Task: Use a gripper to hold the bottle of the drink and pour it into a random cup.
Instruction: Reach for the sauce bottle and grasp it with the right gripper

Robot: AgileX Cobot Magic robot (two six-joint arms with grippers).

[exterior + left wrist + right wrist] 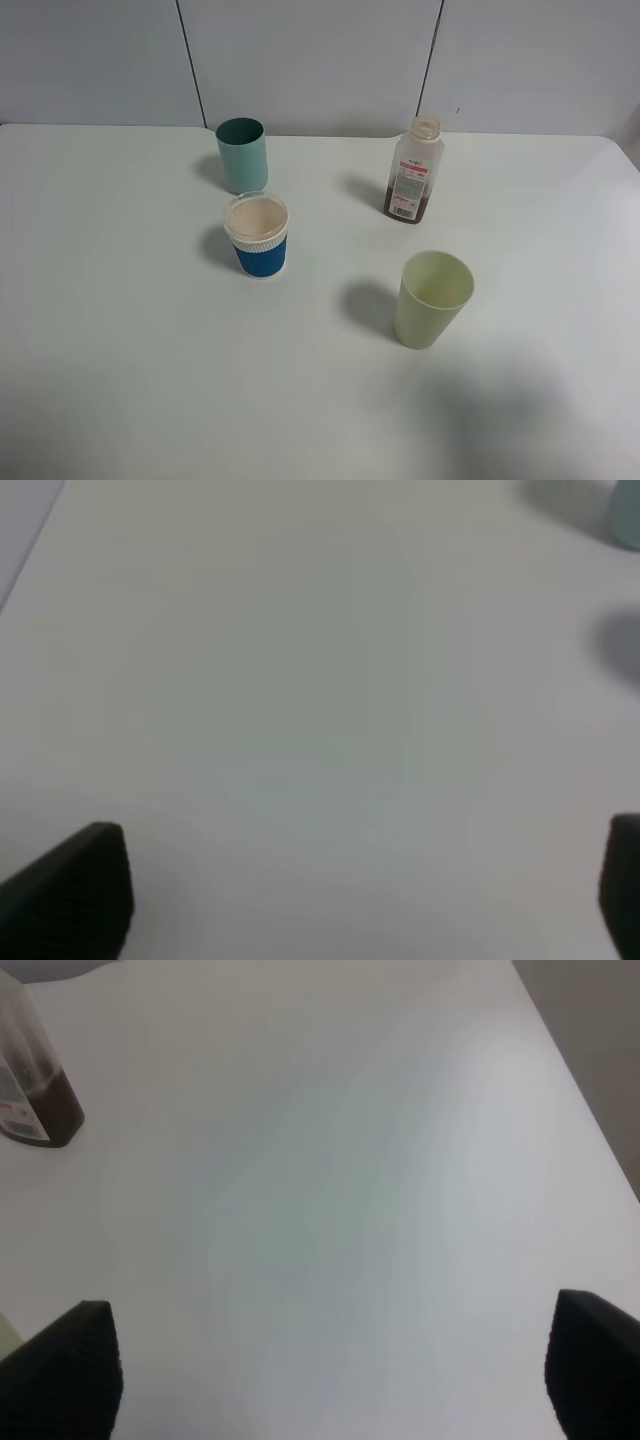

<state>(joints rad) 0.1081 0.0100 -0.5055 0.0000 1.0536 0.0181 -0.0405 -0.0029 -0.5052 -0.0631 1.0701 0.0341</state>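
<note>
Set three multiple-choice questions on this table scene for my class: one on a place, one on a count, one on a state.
1. Seen from the high camera, where does the bottle stand?
A) front left corner
B) toward the back, right of middle
C) at the front edge, centred

2. How many cups stand on the table?
A) two
B) five
C) three

3. What state is the bottle in?
A) upright, uncapped
B) lying on its side
C) lifted off the table

Answers:
1 B, it stands behind the pale yellow-green cup.
2 C, there are the teal cup, the blue-sleeved cup and the yellow-green one.
3 A, its open neck points up and its base rests on the table.
</note>
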